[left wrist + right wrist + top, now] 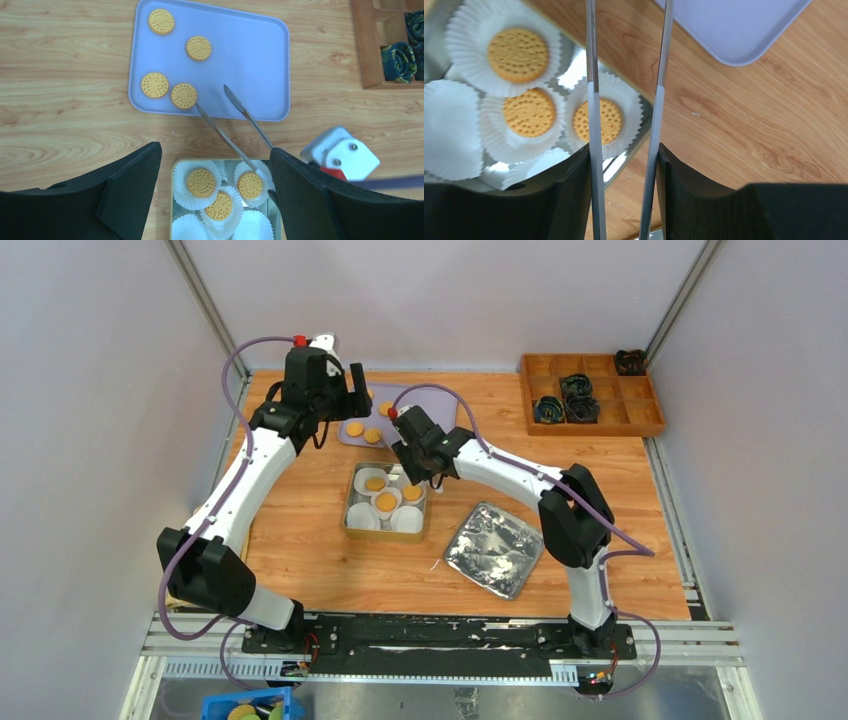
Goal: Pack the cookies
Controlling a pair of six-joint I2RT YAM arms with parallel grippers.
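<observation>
As I am watching the feeds, the right pincer (624, 167) is clamping a pair of metal tongs (593, 100) between its fingers. The tong arms are standing apart, reaching from over the tin (348, 502) toward the lilac tray (250, 55). Four cookies (184, 95) are lying on that tray, all in its left half as the left wrist view shows it. One tong tip is resting right at the edge of the lowest one, and I cannot tell whether it is touching. Three more cookies are sitting in white paper cups (449, 130) inside the tin, at centre frame from above. The left pincer (215, 160) is hanging wide open, gripping nothing, above the desk (330, 570) near the tray. A foil lid (493, 548) is lying to the lower right of the tin, and a wooden box (600, 429) is sitting at upper right.
</observation>
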